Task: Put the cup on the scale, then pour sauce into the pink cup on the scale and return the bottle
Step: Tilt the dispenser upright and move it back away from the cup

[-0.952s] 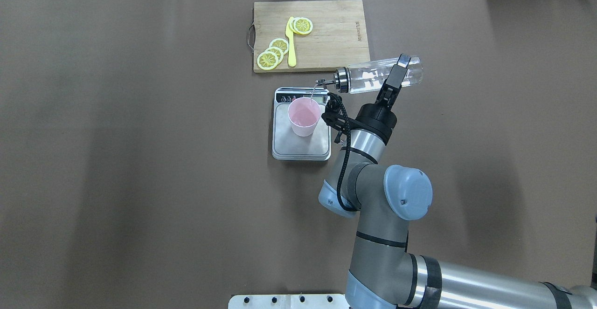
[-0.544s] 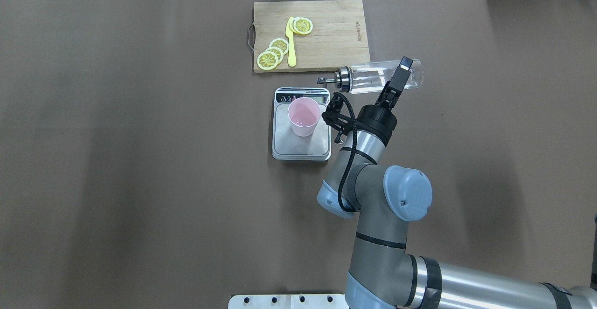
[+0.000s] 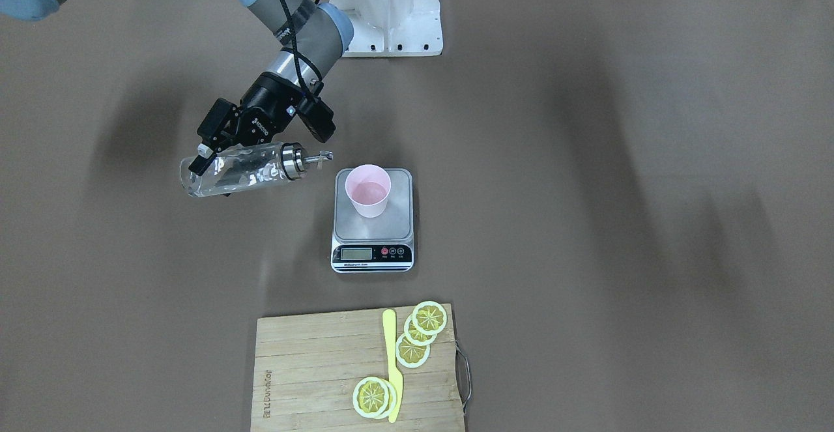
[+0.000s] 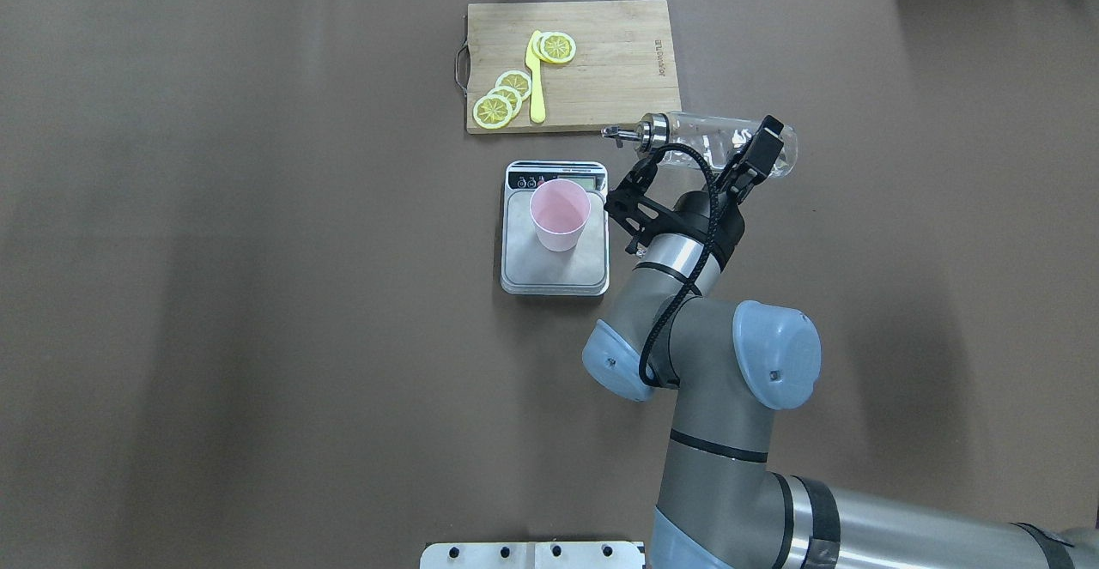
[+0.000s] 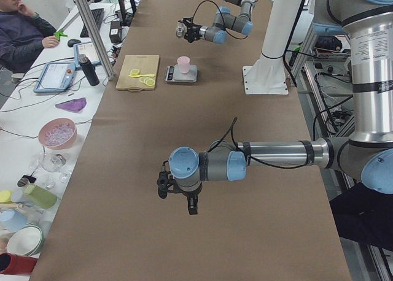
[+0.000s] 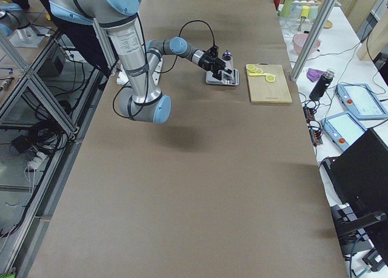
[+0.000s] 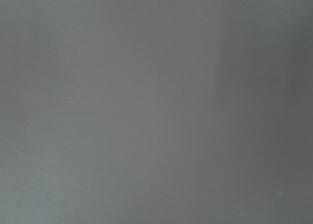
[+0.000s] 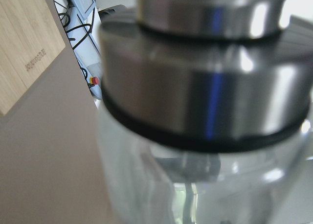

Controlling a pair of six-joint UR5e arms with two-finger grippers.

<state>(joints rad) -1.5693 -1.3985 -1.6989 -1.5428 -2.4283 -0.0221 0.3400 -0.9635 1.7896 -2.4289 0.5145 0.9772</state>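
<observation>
1. Left pincer [image 5: 178, 194] hangs over bare worktop [image 4: 258, 294], well apart from the action; whether its jaws are parted cannot be told.
2. Cup [image 4: 560, 213] stands on the scale [image 4: 554, 270], upright (the stream seen a second ago has stopped).
3. Bottle [image 4: 700, 135], clamped by the right pincer [image 4: 759, 150], has swung back near level, spout off the cup: pour looks done, return next.
4. Board [image 4: 618, 63] edge sits near the spout; open worktop lies to the right for setting down.

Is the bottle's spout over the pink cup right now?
No: in the front-facing view the bottle, held nearly level by the right gripper, has its spout ending short of the pink cup on the scale.
</observation>
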